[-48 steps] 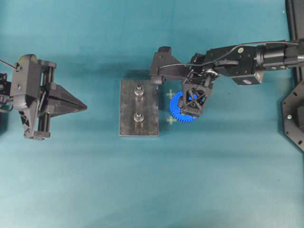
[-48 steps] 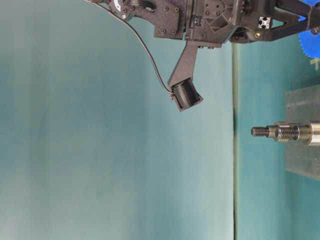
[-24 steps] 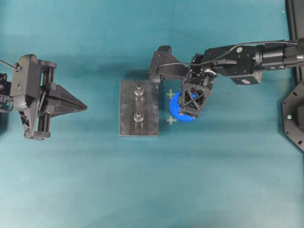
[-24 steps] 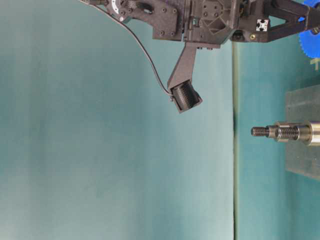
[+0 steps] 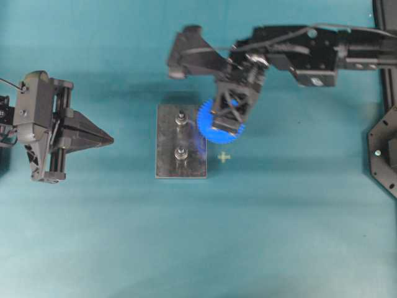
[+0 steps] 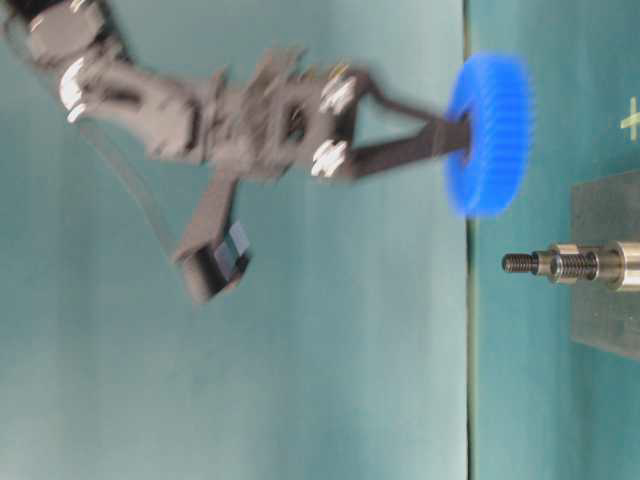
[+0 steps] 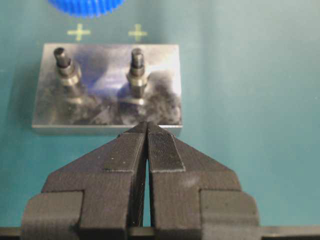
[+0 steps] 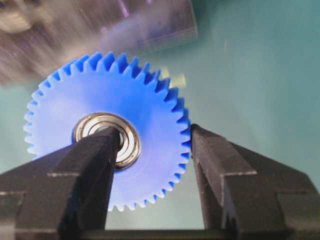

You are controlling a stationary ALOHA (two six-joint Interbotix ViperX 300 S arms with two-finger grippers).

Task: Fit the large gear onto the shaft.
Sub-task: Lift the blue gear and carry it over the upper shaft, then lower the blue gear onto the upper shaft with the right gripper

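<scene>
Right pincer [image 8: 152,150] grasps the large gear [image 8: 107,132] lifted off the bench, overhanging the grey plate's [image 5: 166,143] right edge; left pincer [image 7: 147,131] clenched.

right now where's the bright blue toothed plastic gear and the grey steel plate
bright blue toothed plastic gear [image 8: 150,105], right wrist view, flat face above the hub
grey steel plate [image 5: 166,143], overhead view, bare left part
</scene>
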